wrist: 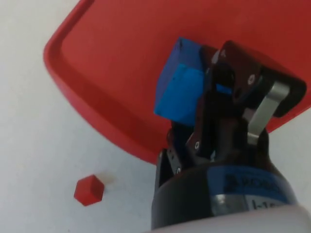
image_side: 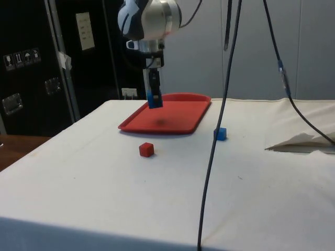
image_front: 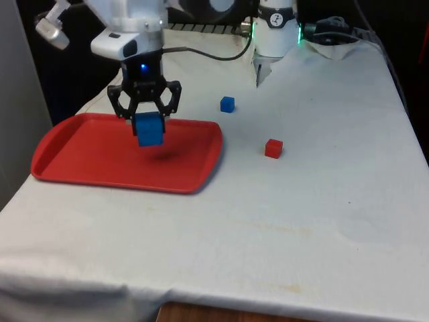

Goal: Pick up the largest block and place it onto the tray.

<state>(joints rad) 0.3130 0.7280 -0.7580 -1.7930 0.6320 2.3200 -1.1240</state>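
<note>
The pincer [image_front: 149, 119] grips the large blue block [image_front: 149, 129] between closed fingers, suspended directly above the red tray [image_front: 80, 157] beneath it.

Blue block [image_front: 149, 129], red tray [image_front: 80, 157]

The gripper [image_front: 147, 115] hung over the red tray [image_front: 80, 157] at the left of the front view, clamped on the large blue block [image_front: 150, 129], with air between block and tray floor. The tray bed beneath lay bare, ringed by a low rim. The small blue cube [image_front: 227, 104] sat right of the tray's far corner, the red cube [image_front: 273, 148] further right, both apart from the tray. Open cloth filled the lower frame.
</note>
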